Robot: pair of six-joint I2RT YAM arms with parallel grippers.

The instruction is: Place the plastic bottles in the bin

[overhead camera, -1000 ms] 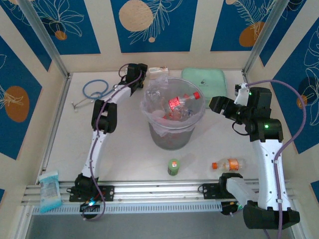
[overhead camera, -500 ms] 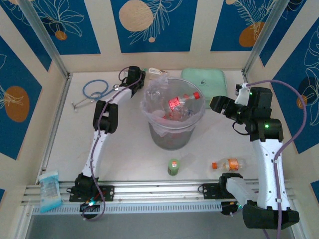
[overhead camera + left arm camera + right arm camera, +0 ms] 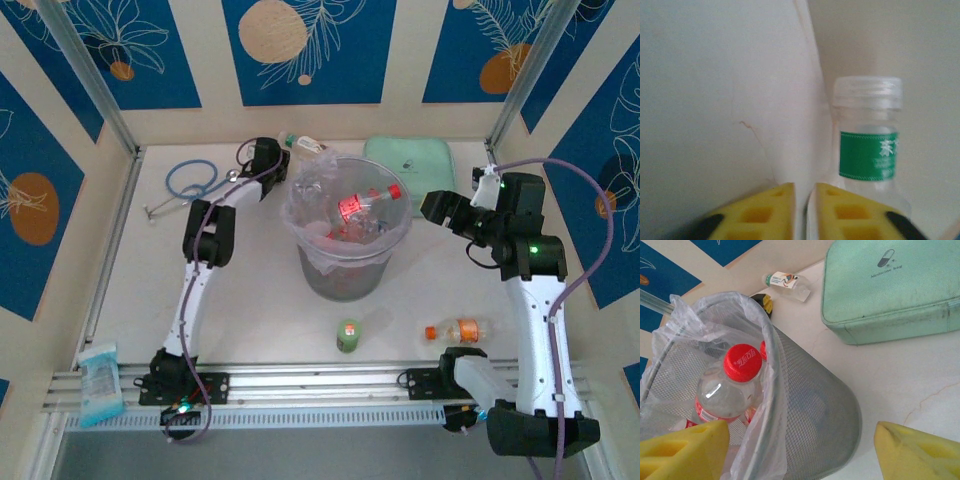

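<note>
Your left gripper (image 3: 804, 200) is closed on nothing: the green-labelled bottle (image 3: 868, 150) lies just right of its right finger. Open, shift right to straddle the body, then close. Your right gripper (image 3: 800, 447) hangs open beside the mesh bin (image 3: 810, 405). Three bottles lie outside the bin, counting the green-capped bottle (image 3: 348, 335) and orange-labelled bottle (image 3: 460, 329). Two red-capped bottles (image 3: 742, 362) show inside.

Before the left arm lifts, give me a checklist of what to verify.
1. Left fingers shut: ok.
2. Back bottle between them: not ok; in the left wrist view it sits beside their gap, past one finger.
3. Right fingers open, nothing gripped: ok.
4. Bin upright, with room inside: ok.
5. All bottles binned: not ok; the orange bottle and the front green bottle are out on the table.
</note>
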